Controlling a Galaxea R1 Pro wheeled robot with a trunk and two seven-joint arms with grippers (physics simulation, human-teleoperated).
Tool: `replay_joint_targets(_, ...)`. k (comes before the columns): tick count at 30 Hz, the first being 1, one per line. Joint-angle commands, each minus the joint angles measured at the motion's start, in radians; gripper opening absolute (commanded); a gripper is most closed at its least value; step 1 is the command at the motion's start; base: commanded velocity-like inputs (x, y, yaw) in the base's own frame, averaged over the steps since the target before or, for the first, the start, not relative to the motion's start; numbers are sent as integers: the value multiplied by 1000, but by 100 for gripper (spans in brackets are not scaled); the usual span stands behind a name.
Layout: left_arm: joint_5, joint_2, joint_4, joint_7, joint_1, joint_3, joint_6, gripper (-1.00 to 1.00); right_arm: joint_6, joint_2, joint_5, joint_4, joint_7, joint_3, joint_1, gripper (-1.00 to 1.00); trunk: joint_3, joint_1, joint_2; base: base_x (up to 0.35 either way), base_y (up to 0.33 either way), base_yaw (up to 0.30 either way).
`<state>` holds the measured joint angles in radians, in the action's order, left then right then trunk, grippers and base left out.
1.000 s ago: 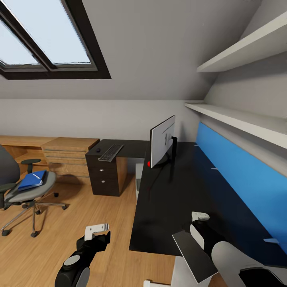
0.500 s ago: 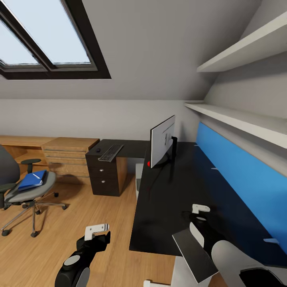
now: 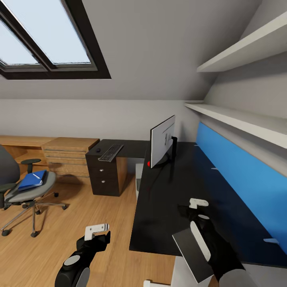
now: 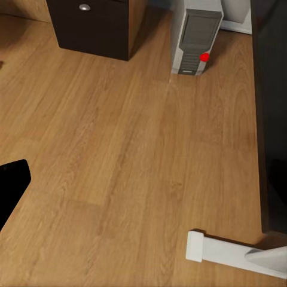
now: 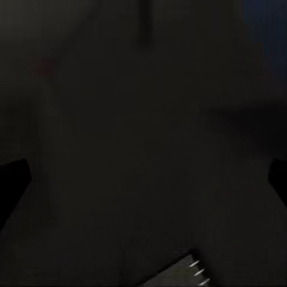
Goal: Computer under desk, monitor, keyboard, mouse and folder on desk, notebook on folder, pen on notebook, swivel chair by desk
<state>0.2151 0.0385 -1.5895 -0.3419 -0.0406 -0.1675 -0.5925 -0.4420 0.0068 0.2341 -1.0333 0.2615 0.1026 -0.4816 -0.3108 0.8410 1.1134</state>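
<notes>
Head view puts the blue folder [image 3: 32,180] flat on the seat of the swivel chair [image 3: 24,193], off to the robot's left on the wood floor and well apart from the worktop [image 3: 167,191]. Its long axis runs away from the robot and slightly to the right. The left claw [image 3: 97,230] hangs low over the floor just beside the worktop's near edge. It is the nearer of the two to the chair, with the folder ahead of it and to its left. I cannot tell whether this claw is spread or closed. The right claw [image 3: 198,203] hovers over the bare black worktop on the other side; the right wrist view shows its fingers spread wide with nothing between them. The monitor [image 3: 162,141] stands upright on the worktop further along. The keyboard [image 3: 110,152] and mouse [image 3: 98,150] lie side by side on the far wing, above the drawer unit. In the left wrist view the computer [image 4: 197,36] stands on the floor under the worktop. By my reading, fetching the folder falls to the left arm, and the base would probably need to roll toward the chair first.
</notes>
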Motion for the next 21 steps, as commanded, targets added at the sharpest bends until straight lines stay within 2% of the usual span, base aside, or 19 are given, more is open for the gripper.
replay_joint_targets(1,10,0,-1,-9,-1,-1,-3,100,-51,3,17,-93,10,2,42,100,-1,0,1,0,0,0)
replay_joint_targets(5,11,0,-1,-9,-1,7,-3,100,-82,6,49,-159,10,3,69,100,-1,0,1,0,0,0)
replay_joint_targets(12,12,0,-1,-9,-1,23,-3,100,-88,6,70,-176,10,3,75,100,-1,0,1,-5,0,0)
replay_joint_targets(21,12,0,-3,-9,-1,29,-3,100,-89,4,103,-180,9,1,77,100,-1,0,1,-291,0,0)
